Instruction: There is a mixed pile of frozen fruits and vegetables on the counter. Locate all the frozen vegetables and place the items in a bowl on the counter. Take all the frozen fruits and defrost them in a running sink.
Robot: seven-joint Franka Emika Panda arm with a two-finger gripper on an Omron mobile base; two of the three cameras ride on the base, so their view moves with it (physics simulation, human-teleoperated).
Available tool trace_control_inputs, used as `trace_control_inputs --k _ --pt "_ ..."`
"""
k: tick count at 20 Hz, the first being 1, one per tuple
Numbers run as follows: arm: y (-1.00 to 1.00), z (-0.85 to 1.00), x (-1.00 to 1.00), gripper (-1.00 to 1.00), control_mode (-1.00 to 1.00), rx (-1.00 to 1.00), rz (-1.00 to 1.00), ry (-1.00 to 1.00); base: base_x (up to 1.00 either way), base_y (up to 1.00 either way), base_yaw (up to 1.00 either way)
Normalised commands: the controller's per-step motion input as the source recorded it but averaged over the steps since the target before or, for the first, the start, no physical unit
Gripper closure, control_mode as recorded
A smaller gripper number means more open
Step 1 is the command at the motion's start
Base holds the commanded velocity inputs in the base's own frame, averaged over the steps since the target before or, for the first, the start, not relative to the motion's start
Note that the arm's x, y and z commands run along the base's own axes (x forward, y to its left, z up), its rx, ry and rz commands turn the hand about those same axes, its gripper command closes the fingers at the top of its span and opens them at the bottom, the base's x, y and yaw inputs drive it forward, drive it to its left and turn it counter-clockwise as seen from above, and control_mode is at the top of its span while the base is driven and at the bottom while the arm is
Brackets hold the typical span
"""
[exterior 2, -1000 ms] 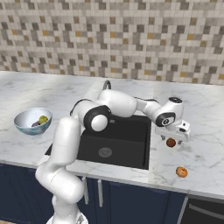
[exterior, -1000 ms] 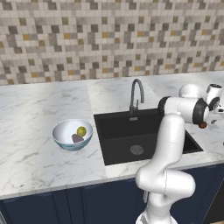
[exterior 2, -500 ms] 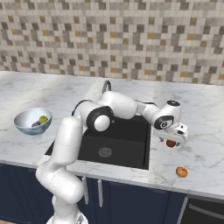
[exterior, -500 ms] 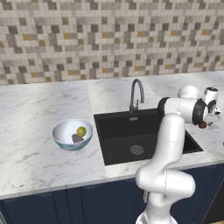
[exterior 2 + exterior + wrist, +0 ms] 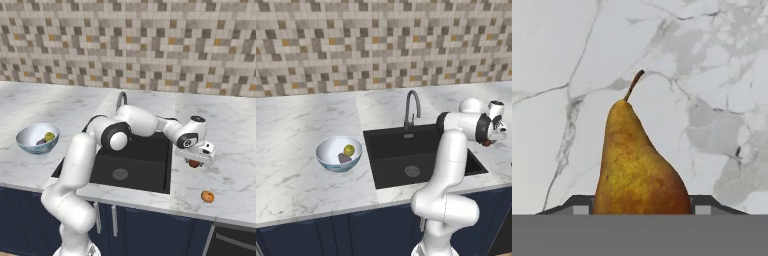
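My gripper hangs low over the marble counter just right of the sink. In the hand view a brown-yellow pear, one of the frozen fruits, lies on the marble with its stem pointing away. The two dark fingertips stand against its wide end on either side. From the base it shows as a reddish-brown lump under the hand. The pale blue bowl left of the sink holds a yellow-green ball and a purple-brown lump.
A second small orange-brown piece lies on the counter near the front edge, right of the sink. The curved grey faucet rises behind the black basin. My arm reaches across the sink's right side. A tiled wall backs the counter.
The jaws have drawn in from wide open onto the pear's sides. The arm has lowered the hand to the pear; the bowl and the other piece have stayed put.
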Motion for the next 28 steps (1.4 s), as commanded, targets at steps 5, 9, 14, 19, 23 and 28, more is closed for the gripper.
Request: trace_control_inputs --k 5,9,14,19,23,28 --pt "0.09 0.26 -0.08 1.00 -1.00 0.00 0.01 -0.01 0.00 0.00 0.00" --pt "0.64 0.38 -0.30 1.00 -1.00 0.01 0.00 -0.17 0.00 0.00 0.00" --pt "0.84 0.40 -0.15 1.00 -1.00 0.01 0.04 -0.08 0.00 0.00 0.00" --pt "0.93 0.17 -0.06 1.00 -1.00 0.01 0.05 -0.02 0.00 0.00 0.00" --pt "0.99 -0.12 -0.05 1.00 -1.00 0.01 0.05 0.02 0.00 0.00 0.00" --pt "0.86 -0.46 0.07 1.00 -1.00 0.00 0.03 0.14 0.00 0.00 0.00"
